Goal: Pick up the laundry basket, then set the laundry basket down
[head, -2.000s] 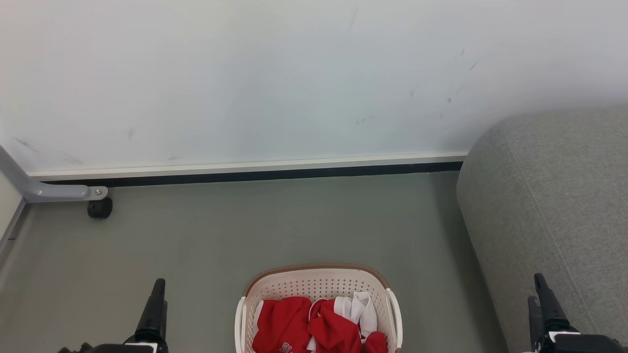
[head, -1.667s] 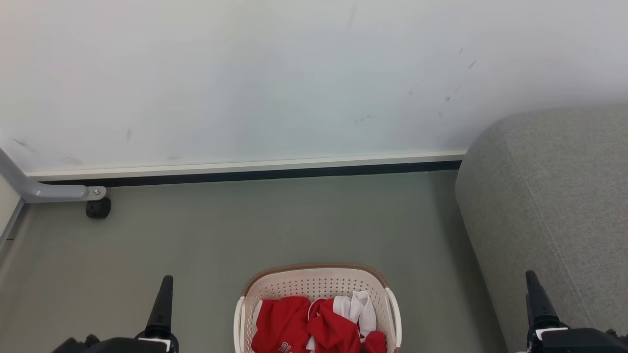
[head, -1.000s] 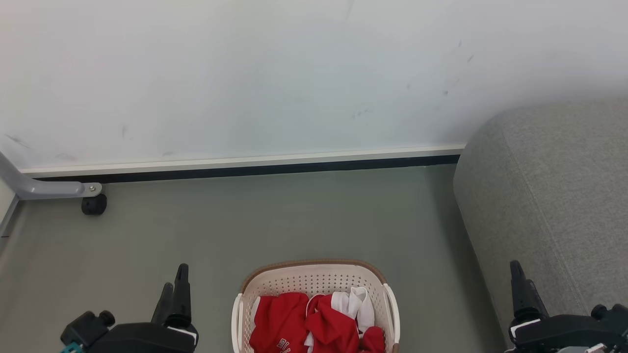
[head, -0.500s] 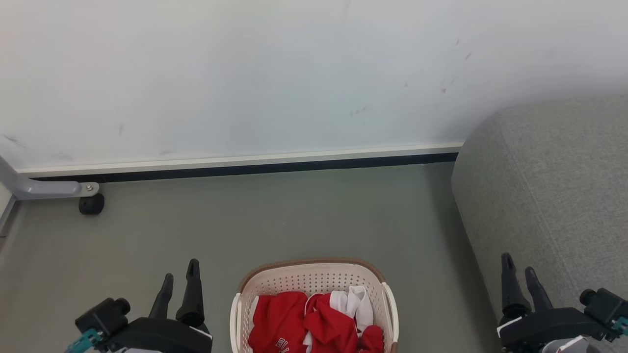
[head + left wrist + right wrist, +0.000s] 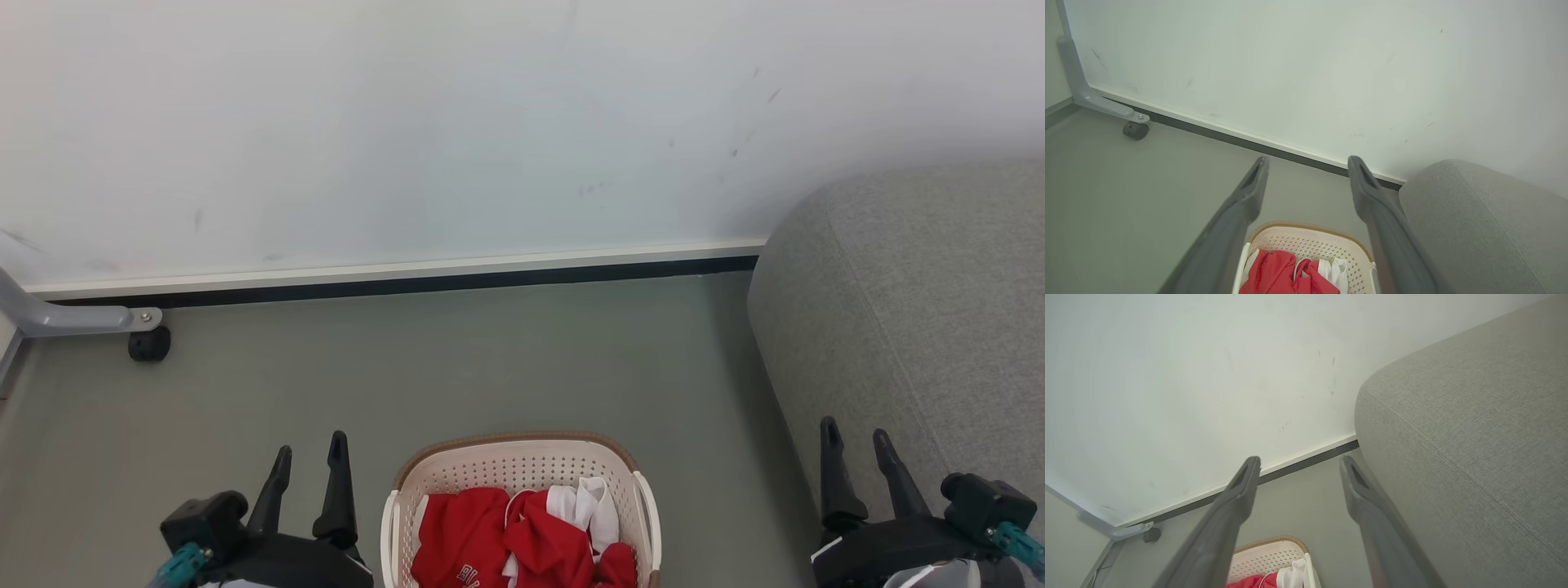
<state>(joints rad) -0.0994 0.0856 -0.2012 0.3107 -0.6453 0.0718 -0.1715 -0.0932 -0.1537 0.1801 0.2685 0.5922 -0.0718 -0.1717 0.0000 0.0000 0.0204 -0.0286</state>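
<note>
The laundry basket [image 5: 490,469] stands on the grey floor at the bottom middle of the head view, cream-white and perforated, with a brown rim and white side handles. Red and white clothes [image 5: 522,543] lie in it. My left gripper [image 5: 310,445] is open to the basket's left, apart from it, holding nothing. My right gripper [image 5: 856,434] is open well to the basket's right, beside the sofa. In the left wrist view the basket [image 5: 1306,245] lies below the open left gripper [image 5: 1306,167]. The right wrist view shows the basket [image 5: 1265,557] at the bottom, under the open right gripper [image 5: 1298,463].
A grey fabric sofa [image 5: 922,327] fills the right side, close to my right gripper. A white wall board [image 5: 408,131] with a dark baseboard runs across the back. A grey metal leg with a black caster [image 5: 148,344] stands at the far left. Bare floor [image 5: 457,367] lies beyond the basket.
Both grippers have risen further into the head view and turned so that both fingers of each show, spread apart. The camera has shifted slightly. The basket stays where it was.
</note>
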